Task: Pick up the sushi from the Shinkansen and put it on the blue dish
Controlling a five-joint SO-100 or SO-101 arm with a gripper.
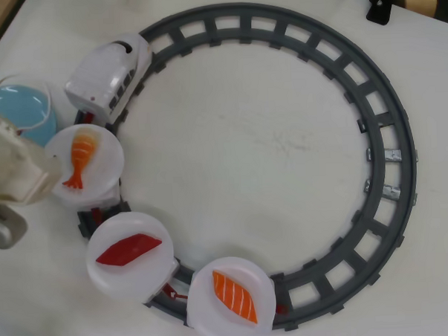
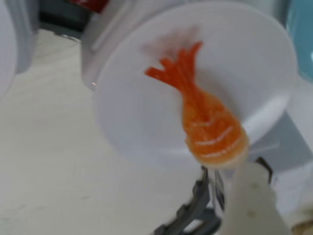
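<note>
Shrimp sushi (image 1: pixel 80 157) lay on the first white plate (image 1: pixel 105 175) behind the train (image 1: pixel 108 78), tail pointing away from it in the overhead view. Gripper (image 1: pixel 51 169) sat at that plate's left edge, partly over the blue dish (image 1: pixel 24 108). Finger state: couldn't tell. In the wrist view one fingertip (image 2: pixel 254 200) sat just beside the shrimp's body, blurry.

Glossy blue dish (image 1: pixel 24 110), matt grey plastic track (image 1: pixel 389 198)
</note>
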